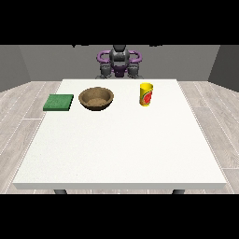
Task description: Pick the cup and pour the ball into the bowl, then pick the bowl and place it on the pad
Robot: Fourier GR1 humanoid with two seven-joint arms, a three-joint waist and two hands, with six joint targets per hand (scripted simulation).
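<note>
A yellow cup [146, 94] with a red mark stands upright on the white table [121, 149], right of centre near the far edge. The cup's inside is hidden, so no ball shows. To its left sits a brown bowl [96, 98], which looks empty. A flat green pad [59, 102] lies further left, close to the table's left edge. Both hands stay back by the robot's body behind the far edge: the hand at the view's left [105, 71] and the hand at the view's right [135, 70]. Neither touches anything.
The robot's torso [119, 60] stands behind the middle of the far edge. Bare white tabletop stretches from the three objects to the near edge. Grey floor surrounds the table.
</note>
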